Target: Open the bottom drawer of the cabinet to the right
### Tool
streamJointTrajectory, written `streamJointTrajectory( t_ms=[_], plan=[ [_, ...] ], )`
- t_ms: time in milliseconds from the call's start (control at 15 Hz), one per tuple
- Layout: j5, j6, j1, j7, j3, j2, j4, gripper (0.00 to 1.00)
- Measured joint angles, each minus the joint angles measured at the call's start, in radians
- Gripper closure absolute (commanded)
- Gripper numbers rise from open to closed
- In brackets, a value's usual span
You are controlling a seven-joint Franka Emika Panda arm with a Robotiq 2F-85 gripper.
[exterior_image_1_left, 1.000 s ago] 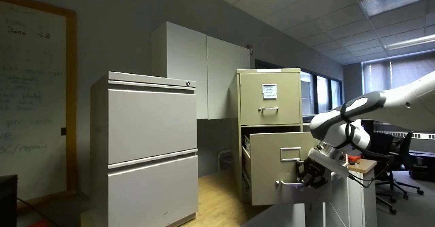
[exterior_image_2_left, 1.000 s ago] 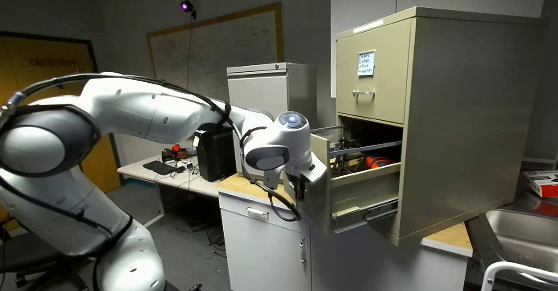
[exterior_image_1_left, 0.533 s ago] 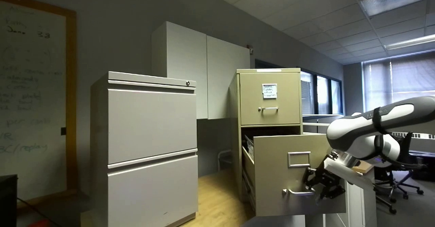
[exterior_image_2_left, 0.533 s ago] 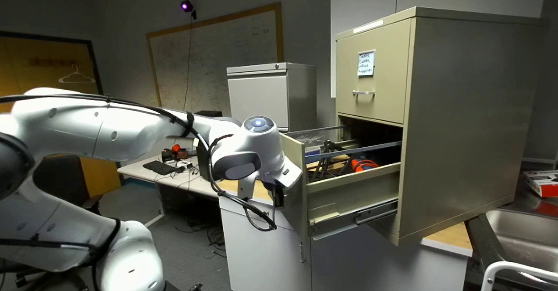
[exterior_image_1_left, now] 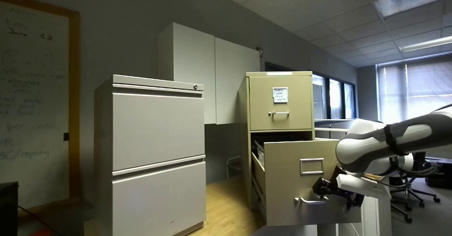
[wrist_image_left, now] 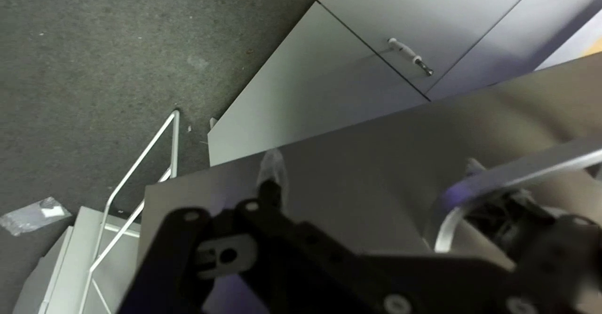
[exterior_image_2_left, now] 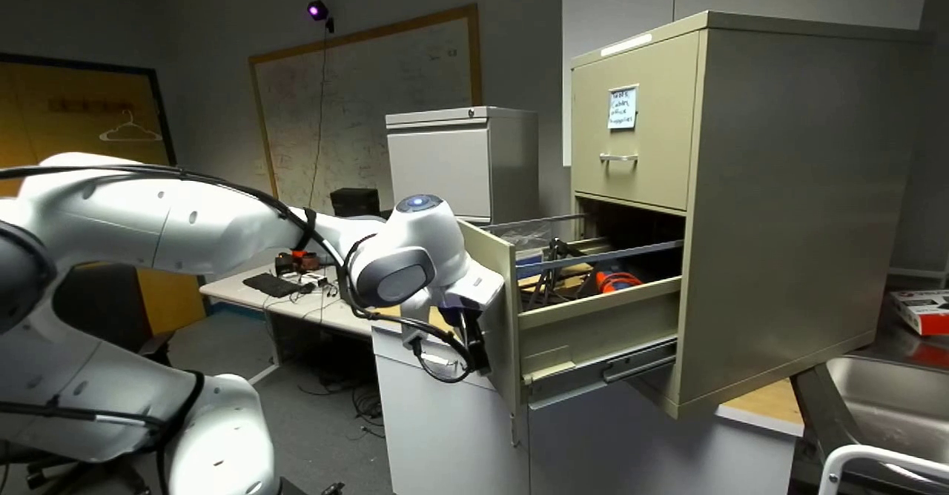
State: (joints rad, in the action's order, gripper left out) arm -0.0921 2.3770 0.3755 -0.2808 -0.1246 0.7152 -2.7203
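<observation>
The bottom drawer [exterior_image_1_left: 286, 179] of the beige cabinet [exterior_image_2_left: 786, 206] is pulled well out, and tools show inside it in an exterior view. Its plain front carries a metal handle [exterior_image_1_left: 310, 202] and a label frame. My gripper [exterior_image_1_left: 333, 200] is at the handle's end, jaws spread wide. In the wrist view, one of the fingers [wrist_image_left: 270, 196] stands well apart from the handle, over the drawer front. The handle bar crosses in front of the opposite finger, hiding part of it; only a bit of its tip shows past the bar. Whether that finger touches the handle, I cannot tell.
A light grey two-panel cabinet [exterior_image_1_left: 159, 130] stands beside the beige one. Below the drawer are white base cupboards [exterior_image_2_left: 452, 421] with handles. A white metal rail [wrist_image_left: 171, 130] rises from the floor side, near the sink [exterior_image_2_left: 897, 399].
The drawer has come further out, my arm drawing back with it. Over the last half second the fingers have spread wide and the wrist has tilted, while the drawer has hardly moved.
</observation>
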Motion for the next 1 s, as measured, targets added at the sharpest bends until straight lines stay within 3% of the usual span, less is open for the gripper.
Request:
streamJointTrajectory(
  t_ms=[267, 667, 1000],
  plan=[
    [0.103, -0.002, 0.026, -0.043, 0.060, 0.024, 0.001, 0.00],
    [0.168, -0.007, 0.035, -0.066, 0.090, 0.063, 0.000, 0.00],
    [0.169, 0.014, 0.034, -0.070, 0.114, 0.238, 0.058, 0.00]
  ],
)
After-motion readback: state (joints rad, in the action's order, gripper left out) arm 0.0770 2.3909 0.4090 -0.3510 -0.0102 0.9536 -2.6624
